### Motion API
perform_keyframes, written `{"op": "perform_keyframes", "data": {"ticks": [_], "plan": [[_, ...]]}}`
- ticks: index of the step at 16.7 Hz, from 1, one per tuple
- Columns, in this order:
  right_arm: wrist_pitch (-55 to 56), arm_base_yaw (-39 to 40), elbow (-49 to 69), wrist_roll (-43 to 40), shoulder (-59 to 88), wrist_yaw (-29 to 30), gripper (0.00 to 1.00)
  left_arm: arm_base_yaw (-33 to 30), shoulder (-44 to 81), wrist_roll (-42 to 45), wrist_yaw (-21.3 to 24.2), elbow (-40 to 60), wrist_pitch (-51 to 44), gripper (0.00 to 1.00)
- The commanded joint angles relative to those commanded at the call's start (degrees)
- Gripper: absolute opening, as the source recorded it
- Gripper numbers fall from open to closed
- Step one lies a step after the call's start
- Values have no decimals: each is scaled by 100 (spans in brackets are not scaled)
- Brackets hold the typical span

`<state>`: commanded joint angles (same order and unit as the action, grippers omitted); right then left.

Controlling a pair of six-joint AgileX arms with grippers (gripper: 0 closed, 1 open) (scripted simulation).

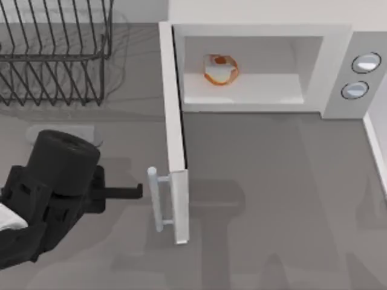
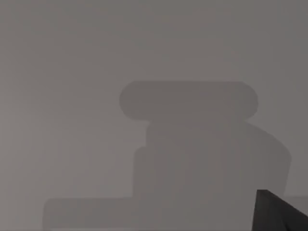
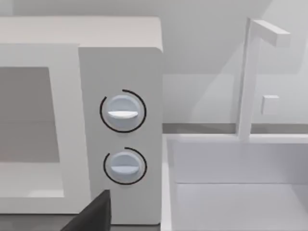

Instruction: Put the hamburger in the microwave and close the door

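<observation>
The small roundish orange-and-tan hamburger [image 1: 221,69] with whitish patches sits on the pale floor of the cavity of the large white box-shaped microwave [image 1: 260,33], toward the cavity's left half and well back from the front lip. The microwave stands at the far side of the grey bench [image 1: 272,199], and its grey side panel [image 1: 363,75] at the right carries two round silvery knobs, one above the other; the right wrist view shows the same knobs [image 3: 123,112] close up, with a white basin-like tray [image 3: 231,192] just beside the microwave. The tall flat white door [image 1: 175,145] with its dark inner face stands swung fully open, sticking out from the cavity's left edge toward the near side of the bench. Its pale cylindrical bar handle [image 1: 154,199] on two posts faces the bench's left side. The left arm's dark gripper [image 1: 130,192] reaches in from the left at handle height, its tip just beside the bar; whether it touches the bar, and whether its fingers are parted or closed, cannot be told. The left wrist view shows a plain grey surface with soft shadows and a dark corner of the gripper. A black wire rack [image 1: 57,51] stands at the bench's far left. The right arm shows as a dark edge [image 3: 94,214] in the right wrist view, near the microwave's front.
</observation>
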<state>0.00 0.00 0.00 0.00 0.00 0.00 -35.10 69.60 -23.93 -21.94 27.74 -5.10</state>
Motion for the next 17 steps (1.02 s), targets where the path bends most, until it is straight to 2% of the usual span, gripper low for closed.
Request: {"op": "perform_keyframes", "data": {"ticks": [3,9,17], "plan": [[0,0,0,0,0,0,100,-414,416,-333,-231,335,-109,0],[0,0,0,0,0,0,100,-1672,1684,-1426,-1031,1392,-403,0],[0,0,0,0,0,0,100,-1930,2001,-1669,-1174,1721,-548,0]]}}
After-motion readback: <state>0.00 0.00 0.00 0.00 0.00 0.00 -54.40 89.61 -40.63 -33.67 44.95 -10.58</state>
